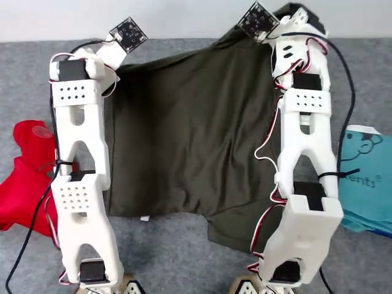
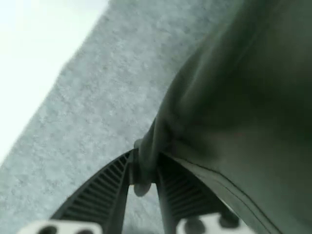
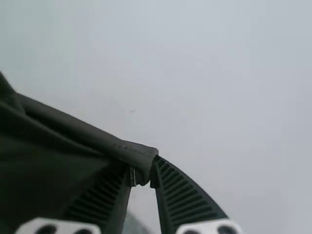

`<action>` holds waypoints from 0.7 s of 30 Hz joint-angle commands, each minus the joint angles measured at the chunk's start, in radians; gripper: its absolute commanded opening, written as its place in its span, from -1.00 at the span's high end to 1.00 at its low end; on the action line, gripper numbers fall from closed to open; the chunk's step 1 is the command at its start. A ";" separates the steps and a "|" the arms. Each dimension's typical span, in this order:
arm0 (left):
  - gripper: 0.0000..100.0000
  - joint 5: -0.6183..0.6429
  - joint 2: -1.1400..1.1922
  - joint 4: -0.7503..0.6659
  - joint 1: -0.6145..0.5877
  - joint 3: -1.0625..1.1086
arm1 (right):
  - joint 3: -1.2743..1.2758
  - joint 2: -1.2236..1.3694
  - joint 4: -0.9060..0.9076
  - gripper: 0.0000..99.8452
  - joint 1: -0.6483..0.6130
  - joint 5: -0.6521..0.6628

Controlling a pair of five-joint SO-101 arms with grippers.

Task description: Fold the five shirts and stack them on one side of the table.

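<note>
Status, judged: early. None of the shirts on the grey table (image 1: 177,257) looks folded, and no stack is begun. Three shirts counted of the five.

Near: the dark olive shirt (image 1: 190,135) has its near hem lying flat by the arm bases, with one part spilling toward the right arm's base. Its body is spread open between the two arms, with a few creases mid-panel.

Mid, sides: the red shirt (image 1: 27,184) lies crumpled at the left edge, partly under the left arm. Whether it touches the olive one, cannot tell. The teal shirt (image 1: 367,184), printed, is bunched at the right edge just beside the right arm.

Far: the left gripper (image 2: 144,168) is pinched tight on the olive shirt's far left corner, low over the table. The right gripper (image 3: 141,173) is clamped on a hemmed edge at the far right corner, raised against the pale wall.

Likely step: first fold of the olive shirt, far edge to be brought near.

In the way: both side heaps occupy the stacking room, and the red shirt under the left arm could drag.
</note>
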 commanded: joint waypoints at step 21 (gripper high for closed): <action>0.97 -0.069 -0.253 0.253 0.005 0.449 | -0.058 -0.332 1.237 0.97 0.005 -0.046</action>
